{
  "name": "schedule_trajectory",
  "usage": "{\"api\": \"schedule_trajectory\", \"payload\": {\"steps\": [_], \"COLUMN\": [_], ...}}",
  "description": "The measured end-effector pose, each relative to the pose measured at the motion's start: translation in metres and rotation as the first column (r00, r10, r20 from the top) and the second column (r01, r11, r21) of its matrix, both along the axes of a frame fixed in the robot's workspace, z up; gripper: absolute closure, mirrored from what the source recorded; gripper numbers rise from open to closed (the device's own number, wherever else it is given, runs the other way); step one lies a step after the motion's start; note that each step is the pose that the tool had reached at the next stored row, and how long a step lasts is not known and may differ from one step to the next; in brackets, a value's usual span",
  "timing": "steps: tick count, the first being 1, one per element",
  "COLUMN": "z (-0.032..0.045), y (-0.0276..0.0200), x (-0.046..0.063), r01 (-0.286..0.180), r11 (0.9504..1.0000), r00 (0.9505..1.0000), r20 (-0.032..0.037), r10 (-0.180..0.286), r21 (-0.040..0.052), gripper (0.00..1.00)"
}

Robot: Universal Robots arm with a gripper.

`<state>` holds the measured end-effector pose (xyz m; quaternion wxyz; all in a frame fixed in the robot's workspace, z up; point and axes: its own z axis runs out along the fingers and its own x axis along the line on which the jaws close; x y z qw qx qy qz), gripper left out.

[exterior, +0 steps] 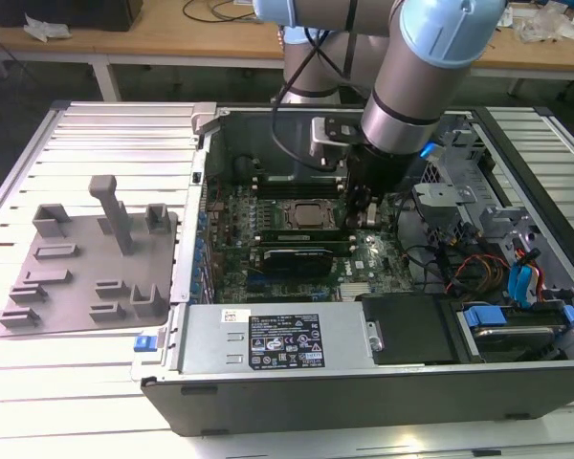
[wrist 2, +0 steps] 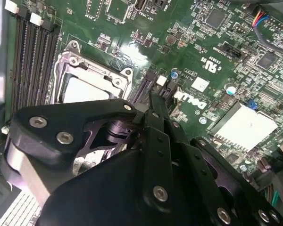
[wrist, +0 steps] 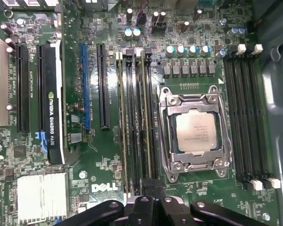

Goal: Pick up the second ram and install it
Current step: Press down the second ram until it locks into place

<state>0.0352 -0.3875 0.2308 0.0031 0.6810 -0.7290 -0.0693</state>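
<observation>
1. Second ram stands on edge in a memory slot on the motherboard. It is a thin green stick running straight away from the gripper's fingertips, and in the exterior view it shows as a green strip just beside the gripper.
2. The gripper has its two black fingers drawn together with no gap visible. Their tips sit over the near end of the stick. Whether they press on it cannot be told.
3. In the second wrist view the gripper narrows to one closed point aimed at the end of the slots beside the socket.
4. In the exterior view the gripper reaches down inside the open computer case.
5. Another stick stands parallel in a nearby slot, to one side of the fingertips.
6. The square silver CPU lies in its socket on the stick's other side, close to the gripper.
7. A black graphics card stands farther from the gripper, beyond the other stick.
8. A grey holder tray rests outside the case, well apart from the gripper.
</observation>
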Motion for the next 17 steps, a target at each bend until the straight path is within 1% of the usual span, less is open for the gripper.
{"api": "schedule_trajectory", "payload": {"steps": [1, 3, 4, 5, 6, 7, 9, 10, 11, 14, 16, 17], "z": [-0.0036, -0.0036, -0.0021, 0.0031, 0.0047, 0.0046, 0.0048, 0.0047, 0.0047, 0.0041, 0.004, 0.0037], "y": [-0.0001, 0.0, 0.0002, 0.0, 0.0, 0.0001, 0.0, -0.0001, -0.0001, 0.0, 0.0, -0.0001], "x": [0.0, 0.0, 0.0, -0.001, -0.003, -0.006, -0.016, -0.024, -0.038, -0.064, -0.074, -0.083], "r01": [0.0, 0.0, 0.0, 0.0, 0.0, 0.0, 0.0, 0.0, 0.0, 0.0, 0.0, 0.0], "r11": [1.0, 1.0, 1.0, 1.0, 1.0, 1.0, 1.0, 1.0, 1.0, 1.0, 1.0, 1.0], "r00": [1.0, 1.0, 1.0, 1.0, 1.0, 1.0, 1.0, 0.9999, 0.9999, 0.9997, 0.9997, 0.9996], "r20": [-0.0002, 0.0009, 0.0014, 0.0023, 0.0054, 0.007, 0.0092, 0.0111, 0.0149, 0.0224, 0.0247, 0.0273], "r10": [0.0, 0.0, 0.0, 0.0, 0.0, 0.0, 0.0, 0.0, 0.0, 0.0, 0.0, 0.0], "r21": [-0.0008, 0.001, 0.0028, 0.0017, 0.0015, 0.002, 0.0016, 0.0018, 0.0019, 0.0026, 0.0024, 0.0024], "gripper": [0.92, 0.92, 0.92, 0.92, 0.92, 0.92, 0.92, 0.92, 0.92, 0.92, 0.92, 0.92]}}
